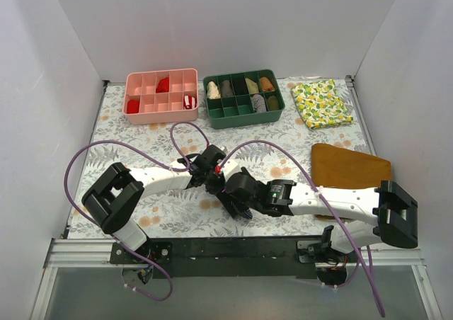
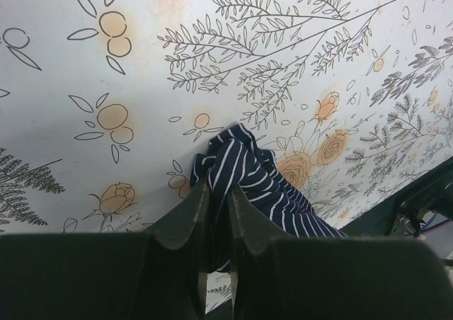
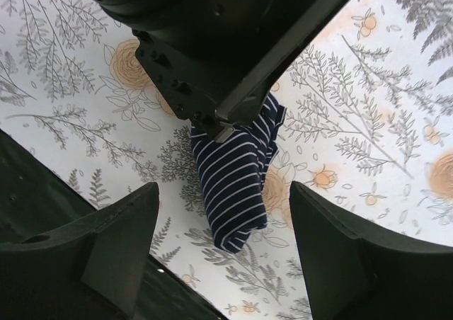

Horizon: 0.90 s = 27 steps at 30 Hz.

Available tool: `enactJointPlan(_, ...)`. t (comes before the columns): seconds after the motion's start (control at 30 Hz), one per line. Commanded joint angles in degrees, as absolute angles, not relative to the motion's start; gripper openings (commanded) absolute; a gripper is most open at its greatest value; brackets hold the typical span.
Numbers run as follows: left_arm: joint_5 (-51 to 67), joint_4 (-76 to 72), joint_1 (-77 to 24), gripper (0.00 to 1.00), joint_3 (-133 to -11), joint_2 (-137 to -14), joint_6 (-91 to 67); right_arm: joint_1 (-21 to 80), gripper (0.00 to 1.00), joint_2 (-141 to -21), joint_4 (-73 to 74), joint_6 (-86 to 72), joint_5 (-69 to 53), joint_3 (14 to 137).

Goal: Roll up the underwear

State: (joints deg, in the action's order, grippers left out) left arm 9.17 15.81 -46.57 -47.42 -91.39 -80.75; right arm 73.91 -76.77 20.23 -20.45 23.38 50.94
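The underwear [image 3: 233,178] is a small navy bundle with thin pale stripes, lying folded into a loose strip on the flower-print table cover. My left gripper [image 2: 216,200] is shut on one end of the underwear [image 2: 248,168], with cloth pinched between its fingers. My right gripper [image 3: 223,192] is open and hovers over the bundle, one finger on each side and neither touching it. In the top view the left gripper [image 1: 212,180] and the right gripper [image 1: 232,201] meet at the table's middle and hide most of the underwear.
A pink tray [image 1: 161,95] and a green tray [image 1: 243,98], both with small rolled items, stand at the back. A lemon-print cloth [image 1: 322,103] lies at the back right. A mustard-brown cloth [image 1: 348,166] lies on the right, near the right arm.
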Motion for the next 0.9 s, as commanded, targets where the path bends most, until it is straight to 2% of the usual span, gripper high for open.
enactJointPlan(0.0,6.4,20.3,-47.5,0.00,-45.6,-93.6,-78.7,74.1,0.81,-77.2,23.9,-8.7,22.9,54.8)
enactJointPlan(0.4,8.2,19.4,-47.5,0.00,-46.0,-94.9,-78.9,74.1,0.76,-77.9,21.8,-5.2,15.8,51.9)
enactJointPlan(0.57,8.5,19.5,-47.5,0.00,-45.8,-94.6,-79.1,74.2,0.68,-79.5,21.4,-5.8,15.5,50.0)
enactJointPlan(0.67,8.4,19.6,-47.5,0.00,-45.7,-94.3,-79.4,74.2,0.60,-79.4,20.4,-6.9,15.6,48.3)
enactJointPlan(0.87,8.8,19.4,-47.5,0.00,-45.4,-94.3,-79.6,74.1,0.59,-77.9,17.7,-11.1,16.7,43.4)
